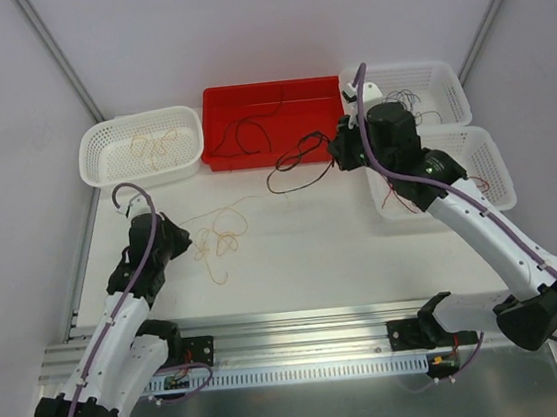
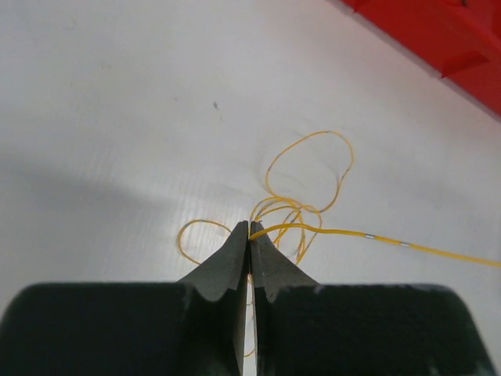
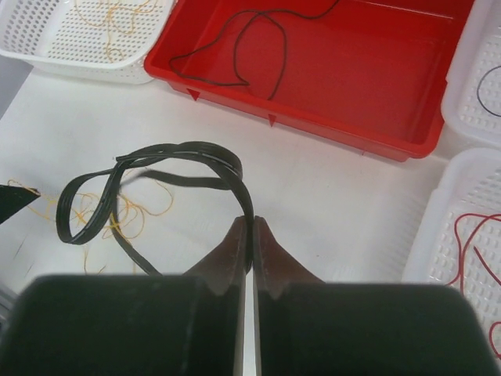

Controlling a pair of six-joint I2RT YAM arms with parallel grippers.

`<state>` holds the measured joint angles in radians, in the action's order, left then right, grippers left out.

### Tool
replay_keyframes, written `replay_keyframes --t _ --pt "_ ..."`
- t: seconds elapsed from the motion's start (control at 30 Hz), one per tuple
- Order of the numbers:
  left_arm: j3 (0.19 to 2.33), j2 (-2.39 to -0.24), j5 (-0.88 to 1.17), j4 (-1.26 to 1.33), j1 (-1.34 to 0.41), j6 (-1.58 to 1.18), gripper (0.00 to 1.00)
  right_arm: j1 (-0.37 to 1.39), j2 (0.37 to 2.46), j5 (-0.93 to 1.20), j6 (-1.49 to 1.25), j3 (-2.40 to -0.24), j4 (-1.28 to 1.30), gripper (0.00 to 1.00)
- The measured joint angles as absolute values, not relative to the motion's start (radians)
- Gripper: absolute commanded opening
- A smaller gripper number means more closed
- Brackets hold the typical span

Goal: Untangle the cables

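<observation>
On the counter [image 1: 343, 251], left hand [image 2: 249, 229] is pinching tight on the yellow cable [image 2: 287, 207]; right hand [image 3: 251, 227] is clamping the black cable [image 3: 180, 146]. Both likely light, limp, springy; gripping near an end suits.

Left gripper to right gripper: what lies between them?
Top view: the yellow cable tangle pinched by the left gripper, then the black cable loops held by the right gripper.

The left arm [image 1: 120, 315] reaches forward, elbow low, and the left end effector [image 2: 249, 228] is pinched tight on a yellow cable [image 2: 344, 233]. The right arm [image 1: 479, 217] stretches farther and angles inward, with the right end effector [image 3: 250, 223] clamped on a black cable [image 3: 188, 146].
</observation>
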<state>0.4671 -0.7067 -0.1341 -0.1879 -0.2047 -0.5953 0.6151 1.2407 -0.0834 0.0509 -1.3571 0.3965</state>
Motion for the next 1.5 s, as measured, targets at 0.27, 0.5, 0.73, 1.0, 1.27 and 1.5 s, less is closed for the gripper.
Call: replay_keyframes --t 0.27,0.5,0.73,1.0,1.27,1.5 --pt "0.488 -0.700 -0.086 -0.305 -0.006 -0.644 0.00 0.517 1.205 -0.078 0.053 -1.325 0.421 0.01" --pt "0.611 -0.702 -0.034 -0.392 0.094 -0.567 0.00 0.453 1.151 -0.061 0.065 -1.312 0.424 0.01" --pt "0.728 -0.842 0.062 -0.408 0.094 -0.421 0.00 0.433 1.167 -0.018 0.091 -1.319 0.424 0.01" --pt "0.736 -1.086 0.280 -0.451 0.094 -0.298 0.08 0.424 1.316 0.047 0.149 -1.402 0.345 0.01" --pt "0.736 -1.190 0.420 -0.464 0.094 -0.274 0.13 0.390 1.641 0.120 0.184 -1.594 0.188 0.01" --pt "0.736 -1.190 0.441 -0.463 0.094 -0.272 0.18 0.349 1.966 0.162 0.183 -1.858 0.091 0.06"
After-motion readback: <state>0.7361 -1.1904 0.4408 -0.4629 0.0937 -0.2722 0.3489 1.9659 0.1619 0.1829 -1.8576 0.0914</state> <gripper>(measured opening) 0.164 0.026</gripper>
